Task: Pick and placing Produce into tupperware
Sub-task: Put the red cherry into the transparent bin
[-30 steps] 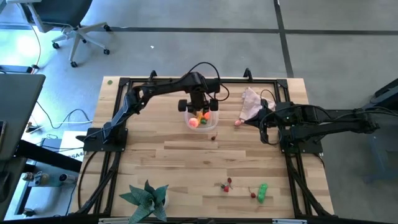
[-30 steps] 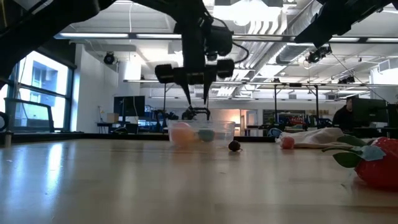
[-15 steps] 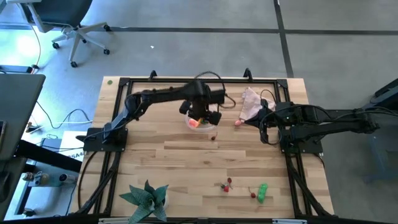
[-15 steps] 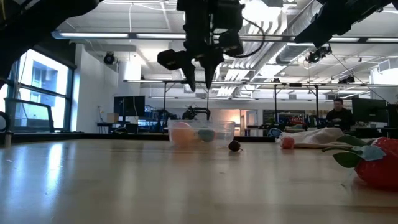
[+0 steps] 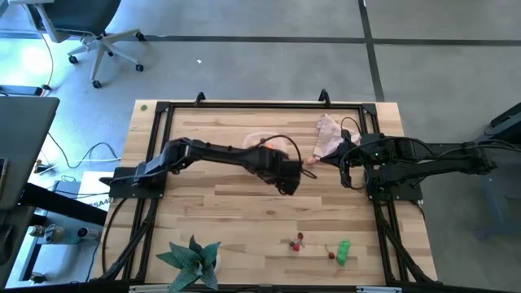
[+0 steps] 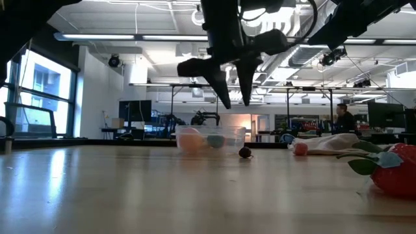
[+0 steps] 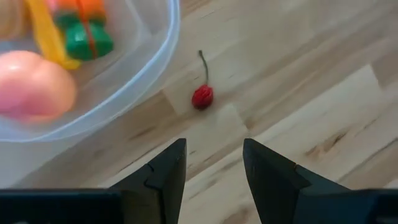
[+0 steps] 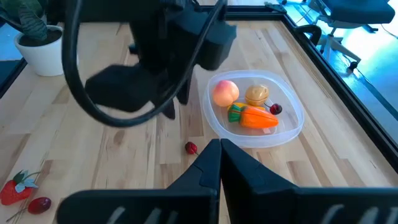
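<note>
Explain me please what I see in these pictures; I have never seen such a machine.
It is a table robot with two dark arms, each ending in a two-finger gripper. One camera looks down from above, one looks level across the tabletop, and one sits on each wrist. The left gripper is open and empty, hovering above a loose red cherry beside the clear tupperware. Inside it lie a carrot, a peach-coloured fruit and other toy produce. The right gripper is shut and waits near a pinkish cloth. A strawberry and a potted plant also stand on the table.
</note>
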`<control>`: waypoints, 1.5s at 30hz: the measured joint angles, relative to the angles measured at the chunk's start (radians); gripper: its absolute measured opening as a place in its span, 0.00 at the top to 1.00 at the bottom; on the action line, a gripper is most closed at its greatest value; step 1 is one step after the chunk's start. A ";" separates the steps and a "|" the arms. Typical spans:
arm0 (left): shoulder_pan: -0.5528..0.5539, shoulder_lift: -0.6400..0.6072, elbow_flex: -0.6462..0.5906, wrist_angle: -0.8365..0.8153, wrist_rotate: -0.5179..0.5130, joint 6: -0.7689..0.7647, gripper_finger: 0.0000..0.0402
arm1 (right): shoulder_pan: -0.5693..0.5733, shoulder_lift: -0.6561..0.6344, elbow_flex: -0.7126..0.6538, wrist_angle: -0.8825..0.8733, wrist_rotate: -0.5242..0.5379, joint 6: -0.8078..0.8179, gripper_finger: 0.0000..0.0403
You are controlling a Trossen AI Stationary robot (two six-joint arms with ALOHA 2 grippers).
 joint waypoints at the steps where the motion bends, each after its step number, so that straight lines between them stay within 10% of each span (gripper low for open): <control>1: 0.000 0.000 -0.019 0.023 0.000 -0.013 0.63 | 0.000 0.000 0.000 0.000 0.000 0.000 1.00; 45: 0.004 0.101 -0.075 0.178 -0.034 0.039 0.59 | 0.000 0.000 0.000 0.000 0.000 0.000 1.00</control>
